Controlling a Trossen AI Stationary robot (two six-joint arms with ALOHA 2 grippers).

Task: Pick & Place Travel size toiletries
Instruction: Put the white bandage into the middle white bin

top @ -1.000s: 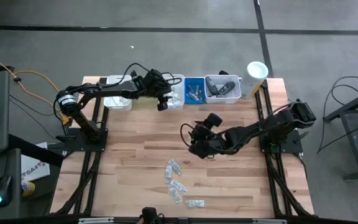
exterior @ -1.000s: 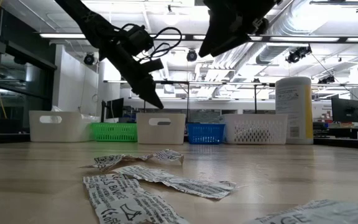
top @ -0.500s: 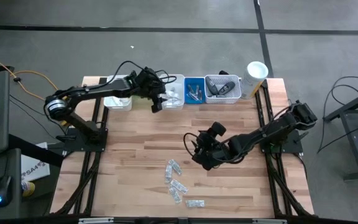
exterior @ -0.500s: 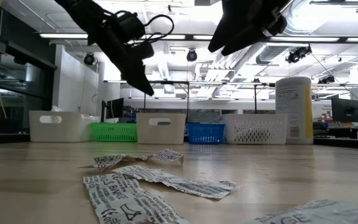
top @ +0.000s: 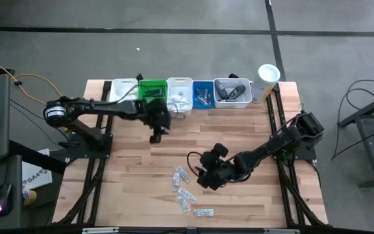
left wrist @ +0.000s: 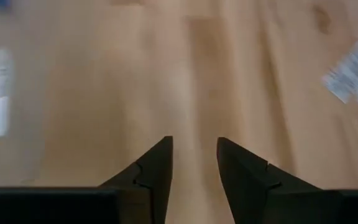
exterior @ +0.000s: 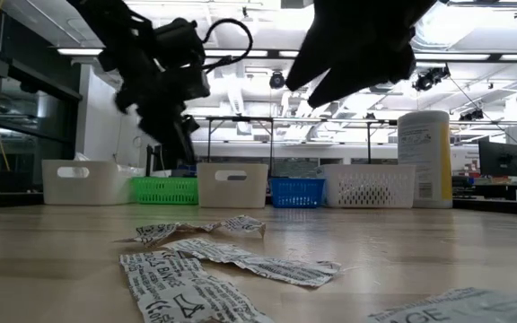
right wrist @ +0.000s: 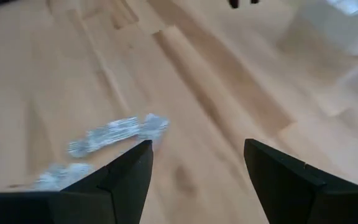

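Right end effector (top: 203, 175) open, empty, low over mid-bench just beside the sachets (top: 184, 190), which lie scattered near the front edge. Left end effector (top: 156, 135) open, empty, above bare bench (top: 128, 188) just in front of the bins at the back edge. More toiletries sit in the blue bin (top: 203, 95) and white perforated bin (top: 232, 91).

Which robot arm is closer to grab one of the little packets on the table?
Probably the right. Its open tool hovers right beside the sachets, and nothing is between its fingers. The left tool, also open and holding nothing, is farther back, nearer the bins.
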